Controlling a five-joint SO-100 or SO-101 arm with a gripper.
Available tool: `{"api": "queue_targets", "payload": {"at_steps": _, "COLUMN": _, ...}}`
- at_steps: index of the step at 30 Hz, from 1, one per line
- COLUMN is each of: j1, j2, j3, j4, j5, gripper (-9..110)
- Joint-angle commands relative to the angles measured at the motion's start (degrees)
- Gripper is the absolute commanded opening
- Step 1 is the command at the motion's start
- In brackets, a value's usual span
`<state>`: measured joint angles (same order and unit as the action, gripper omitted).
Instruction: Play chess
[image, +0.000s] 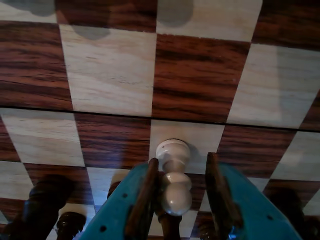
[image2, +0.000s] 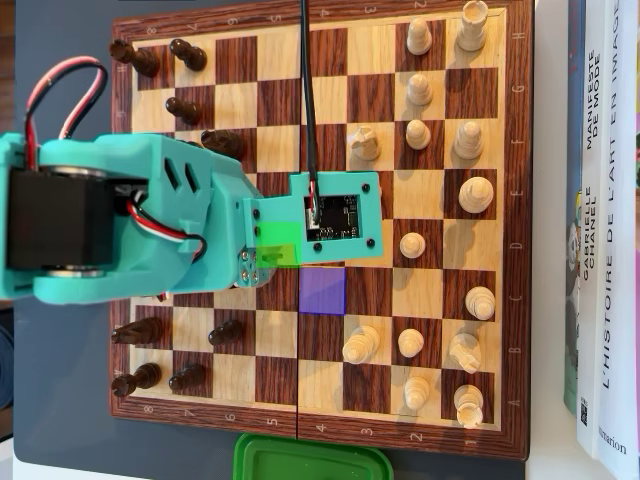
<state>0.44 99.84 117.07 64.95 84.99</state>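
Observation:
In the wrist view a white pawn (image: 173, 175) stands between my gripper's (image: 182, 160) teal jaws with brown pads. Its base rests on a light square of the wooden chessboard (image: 110, 70). The left pad (image: 145, 195) touches the pawn. The right pad (image: 217, 190) stands clear of it with a gap, so the gripper is open around the pawn. In the overhead view the teal arm (image2: 190, 220) reaches over the middle of the chessboard (image2: 250, 60), and its camera mount (image2: 335, 215) hides the jaws and the pawn.
Dark pieces (image: 42, 202) stand close beside the jaws at the lower left. In the overhead view dark pieces (image2: 185, 105) line the left side and white pieces (image2: 465, 195) the right. A green tinted square (image2: 278, 245) and a purple one (image2: 322, 292) mark the board. Books (image2: 600, 230) lie at the right and a green lid (image2: 310, 460) below.

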Motion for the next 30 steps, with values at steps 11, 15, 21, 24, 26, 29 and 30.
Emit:
{"api": "queue_targets", "payload": {"at_steps": 11, "j1": 0.1, "j2": 0.5, "j3": -2.8, "j4": 0.2, "j5": -0.2, "gripper": 15}}
{"api": "queue_targets", "payload": {"at_steps": 15, "j1": -0.2, "j2": 4.5, "j3": -2.0, "j4": 0.2, "j5": 0.2, "gripper": 15}}
{"api": "queue_targets", "payload": {"at_steps": 21, "j1": -0.2, "j2": 7.5, "j3": -1.9, "j4": 0.2, "j5": 0.4, "gripper": 15}}
{"api": "queue_targets", "payload": {"at_steps": 24, "j1": 0.2, "j2": 7.6, "j3": -2.1, "j4": 0.2, "j5": 0.4, "gripper": 15}}
{"api": "queue_targets", "payload": {"at_steps": 26, "j1": 0.2, "j2": 8.5, "j3": -2.3, "j4": 0.2, "j5": 0.4, "gripper": 15}}
{"api": "queue_targets", "payload": {"at_steps": 29, "j1": 0.2, "j2": 12.3, "j3": -1.9, "j4": 0.2, "j5": 0.4, "gripper": 15}}
{"api": "queue_targets", "payload": {"at_steps": 30, "j1": 0.2, "j2": 13.4, "j3": -1.9, "j4": 0.2, "j5": 0.4, "gripper": 15}}
